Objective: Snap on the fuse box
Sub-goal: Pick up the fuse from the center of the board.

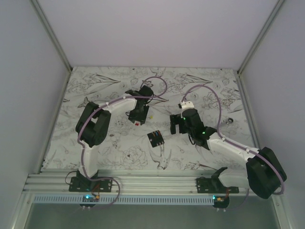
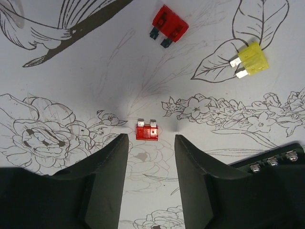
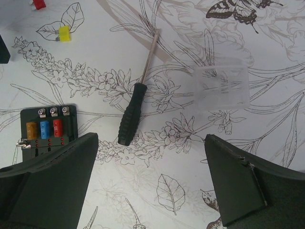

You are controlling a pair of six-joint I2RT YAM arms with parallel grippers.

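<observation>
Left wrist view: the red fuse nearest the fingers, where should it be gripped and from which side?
Grip the fuse by its red plastic body, not the two metal blades on its far edge. It lies flat, so come straight down, the left gripper closing on the body's short ends, which face its fingers.

fuse box [image 3: 47, 125], black-handled screwdriver [image 3: 133, 107], clear plastic cover [image 3: 221, 90]

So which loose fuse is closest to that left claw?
The smaller red fuse, lying just ahead of the left gripper; the bigger red one and the yellow one lie farther.
</observation>
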